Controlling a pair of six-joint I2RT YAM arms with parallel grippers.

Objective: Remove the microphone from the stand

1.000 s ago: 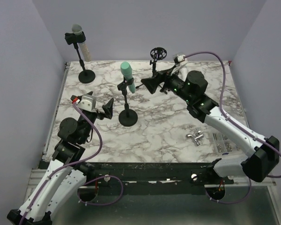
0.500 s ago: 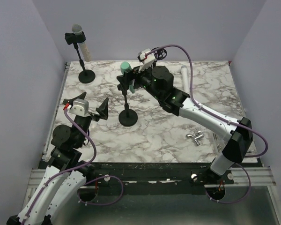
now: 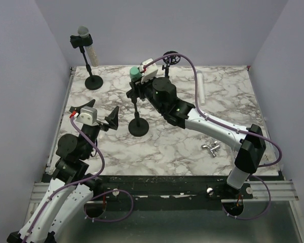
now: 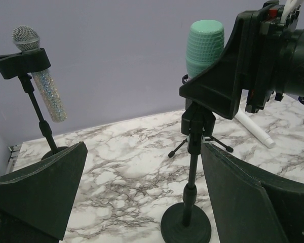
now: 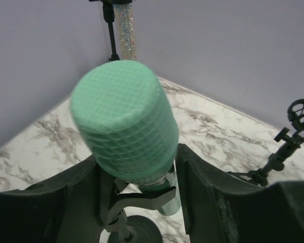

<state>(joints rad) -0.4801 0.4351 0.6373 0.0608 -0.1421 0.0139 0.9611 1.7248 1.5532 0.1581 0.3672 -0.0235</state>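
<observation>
A green microphone [image 3: 136, 72] stands upright in the clip of a black round-based stand [image 3: 138, 126] at mid-table. My right gripper [image 3: 140, 84] reaches it from the right, and its two fingers press against the body just under the green mesh head [image 5: 124, 124], above the clip [image 5: 142, 195]. In the left wrist view the same microphone [image 4: 205, 43] rises over its stand [image 4: 186, 225], partly hidden by the right gripper's black finger [image 4: 220, 86]. My left gripper [image 3: 95, 111] hovers wide open to the left of the stand, holding nothing.
A glittery silver microphone [image 3: 82, 35] sits in a second stand [image 3: 93, 82] at the back left. A small tripod stand with an empty round mount [image 3: 169, 58] is at the back centre. A white microphone [image 3: 200, 86] lies at the back right. Metal parts [image 3: 211, 148] lie front right.
My right arm swung left from the back right to the green microphone, and its jaws closed in on it. My left gripper rose slightly and stayed open.
</observation>
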